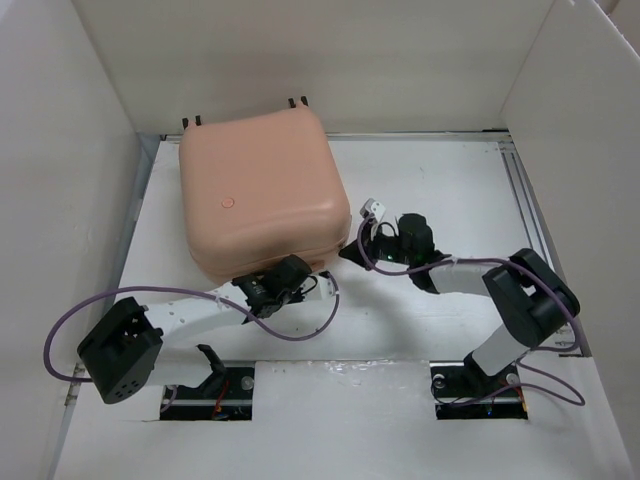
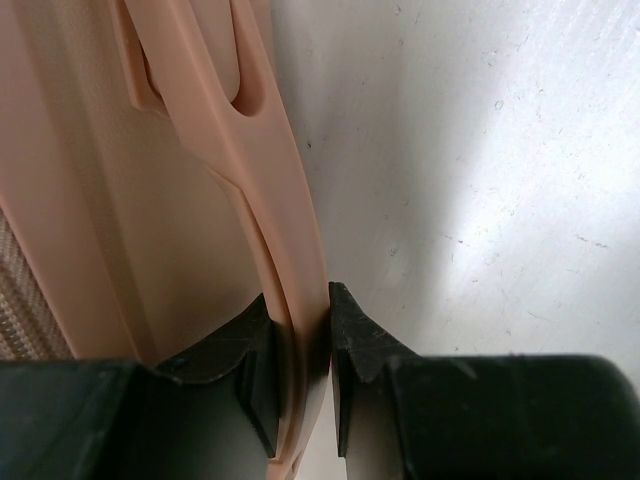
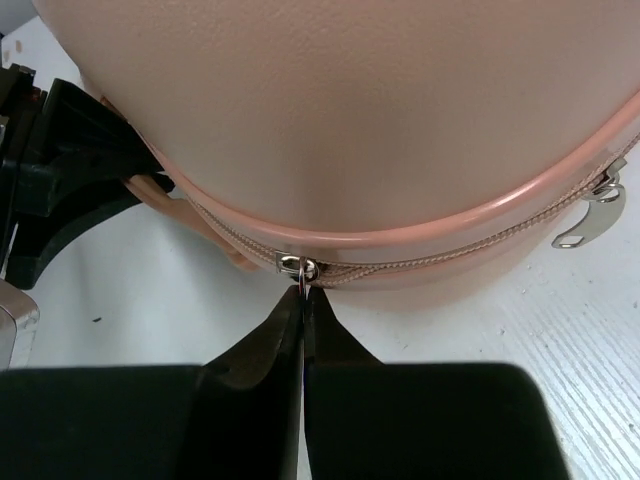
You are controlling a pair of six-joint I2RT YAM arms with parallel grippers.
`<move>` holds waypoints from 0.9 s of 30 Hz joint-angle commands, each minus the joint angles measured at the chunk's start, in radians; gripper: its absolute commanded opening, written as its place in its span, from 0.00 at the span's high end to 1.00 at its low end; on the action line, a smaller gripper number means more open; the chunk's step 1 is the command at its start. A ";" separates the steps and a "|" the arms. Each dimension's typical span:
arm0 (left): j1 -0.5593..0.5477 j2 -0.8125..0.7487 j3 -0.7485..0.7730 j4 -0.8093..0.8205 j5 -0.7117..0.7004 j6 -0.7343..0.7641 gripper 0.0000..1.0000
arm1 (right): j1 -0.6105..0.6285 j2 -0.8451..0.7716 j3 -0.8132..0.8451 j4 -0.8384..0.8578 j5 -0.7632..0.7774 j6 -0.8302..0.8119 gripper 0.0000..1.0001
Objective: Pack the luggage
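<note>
The peach-pink luggage (image 1: 260, 190) lies closed and flat at the back left of the white table. My left gripper (image 1: 285, 275) is at its near edge, and in the left wrist view it (image 2: 300, 320) is shut on the thin pink handle strip (image 2: 250, 150). My right gripper (image 1: 355, 250) is at the near right corner. In the right wrist view the shell (image 3: 330, 120) fills the top, and that gripper (image 3: 303, 292) is shut on the small metal zipper pull hanging from the slider (image 3: 296, 265). A second metal pull (image 3: 590, 215) hangs further right along the zipper.
White walls (image 1: 80, 150) enclose the table on the left, back and right. A metal rail (image 1: 525, 200) runs along the right side. Purple cables (image 1: 300, 325) loop from both arms. The left arm's black fingers (image 3: 60, 170) show at the left of the right wrist view.
</note>
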 commanded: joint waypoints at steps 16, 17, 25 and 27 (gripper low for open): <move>-0.031 -0.038 -0.109 -0.120 0.140 -0.008 1.00 | -0.140 -0.061 0.191 -0.335 0.573 -0.057 1.00; -0.031 -0.050 -0.118 -0.120 0.140 -0.007 1.00 | -0.140 -0.047 0.243 -0.335 0.573 -0.057 1.00; -0.031 -0.079 -0.138 -0.120 0.140 0.003 1.00 | -0.149 0.068 0.360 -0.353 0.544 -0.070 1.00; -0.031 -0.090 -0.138 -0.132 0.151 -0.006 1.00 | -0.150 0.068 0.340 -0.353 0.522 -0.070 1.00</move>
